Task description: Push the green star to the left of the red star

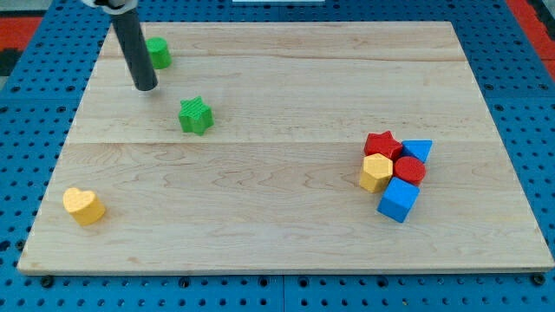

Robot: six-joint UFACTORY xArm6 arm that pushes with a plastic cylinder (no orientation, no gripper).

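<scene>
The green star (196, 115) lies on the wooden board, left of centre. The red star (382, 144) sits far off at the view's right, in a tight cluster of blocks. My tip (146, 87) is at the upper left, up and to the left of the green star, with a gap between them. A green round block (158, 53) sits just right of the rod, partly behind it.
Around the red star: a yellow hexagon (375, 172), a red cylinder (409, 170), a blue block (418, 150) behind it, and a blue cube (398, 199) below. A yellow heart (83, 206) lies at the lower left. The board (277, 243) is ringed by blue pegboard.
</scene>
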